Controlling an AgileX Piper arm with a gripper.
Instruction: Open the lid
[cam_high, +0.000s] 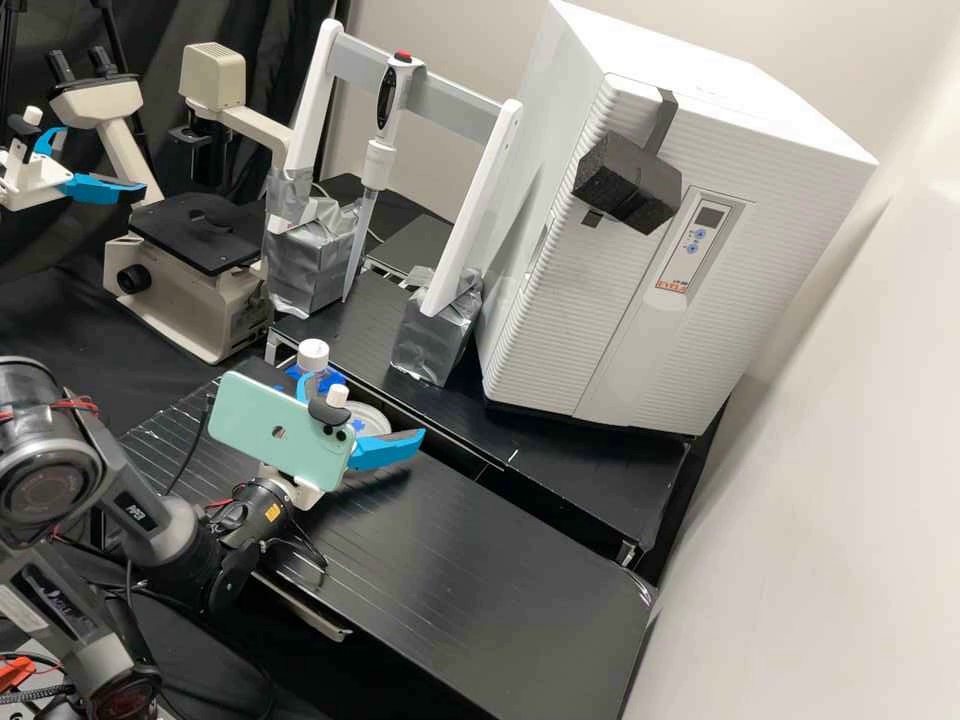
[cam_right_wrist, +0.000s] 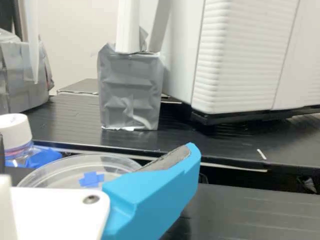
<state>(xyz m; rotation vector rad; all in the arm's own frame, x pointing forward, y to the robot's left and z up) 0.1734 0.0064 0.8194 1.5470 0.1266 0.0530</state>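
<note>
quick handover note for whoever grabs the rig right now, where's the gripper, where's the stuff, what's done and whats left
Gripper: open, fingers spread by the petri dish, nothing seen held.
Things: clear petri dish with a blue cross mark, on the bench; bottle beside it, white cap on.
Done: no lid seen lifted clear; whether the dish's own lid is seated, I can't tell.
Left: the lid, probably the dish's, seems still to be gripped and opened.
</note>
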